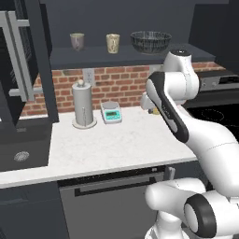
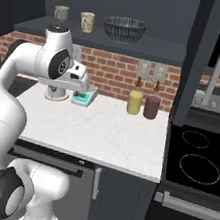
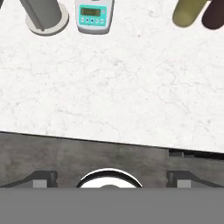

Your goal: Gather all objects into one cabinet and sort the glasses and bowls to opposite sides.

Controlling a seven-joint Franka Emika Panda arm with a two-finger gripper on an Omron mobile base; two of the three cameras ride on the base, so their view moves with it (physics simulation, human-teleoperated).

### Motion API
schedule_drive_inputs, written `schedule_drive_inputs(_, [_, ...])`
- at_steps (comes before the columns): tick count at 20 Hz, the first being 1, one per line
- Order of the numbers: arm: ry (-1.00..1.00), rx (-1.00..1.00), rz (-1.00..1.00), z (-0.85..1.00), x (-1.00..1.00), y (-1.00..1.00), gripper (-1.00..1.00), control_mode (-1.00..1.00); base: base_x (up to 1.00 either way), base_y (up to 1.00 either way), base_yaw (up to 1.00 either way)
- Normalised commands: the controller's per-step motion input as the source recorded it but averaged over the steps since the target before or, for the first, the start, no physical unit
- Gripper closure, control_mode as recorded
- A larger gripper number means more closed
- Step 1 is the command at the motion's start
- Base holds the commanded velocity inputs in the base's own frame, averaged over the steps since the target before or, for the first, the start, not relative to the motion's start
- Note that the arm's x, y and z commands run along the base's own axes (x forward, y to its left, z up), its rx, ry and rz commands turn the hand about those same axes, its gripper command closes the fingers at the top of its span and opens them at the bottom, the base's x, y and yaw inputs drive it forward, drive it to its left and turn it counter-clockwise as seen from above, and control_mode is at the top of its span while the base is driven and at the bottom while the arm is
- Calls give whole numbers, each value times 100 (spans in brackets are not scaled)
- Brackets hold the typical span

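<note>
Looking at the cabinet [image 1: 126, 56], you find both glasses, grey-mauve tumbler [image 1: 77, 41] and cream tumbler [image 1: 112, 43], left of the mesh bowl [image 1: 150, 42] on its shelf; sorting looks nearly done, though I can't spot the small blue bowl. Below it, your gripper [image 3: 112, 186] hangs wide apart and empty over the white marble counter [image 1: 116, 140], near its front edge.
</note>
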Motion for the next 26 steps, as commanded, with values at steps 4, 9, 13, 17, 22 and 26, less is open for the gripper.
schedule_drive_inputs(4, [0, 0, 0, 0, 0, 0, -100, 100, -52, 1, 0])
schedule_drive_inputs(9, [0, 0, 0, 0, 0, 0, -100, 100, -31, 13, 0])
schedule_drive_inputs(13, [0, 0, 0, 0, 0, 0, -100, 100, -19, 13, -1])
schedule_drive_inputs(17, [0, 0, 0, 0, 0, 0, -100, 100, -22, 19, -2])
schedule_drive_inputs(22, [0, 0, 0, 0, 0, 0, -100, 100, -21, 50, 0])
schedule_drive_inputs(26, [0, 0, 0, 0, 0, 0, -100, 100, -27, 70, -2])
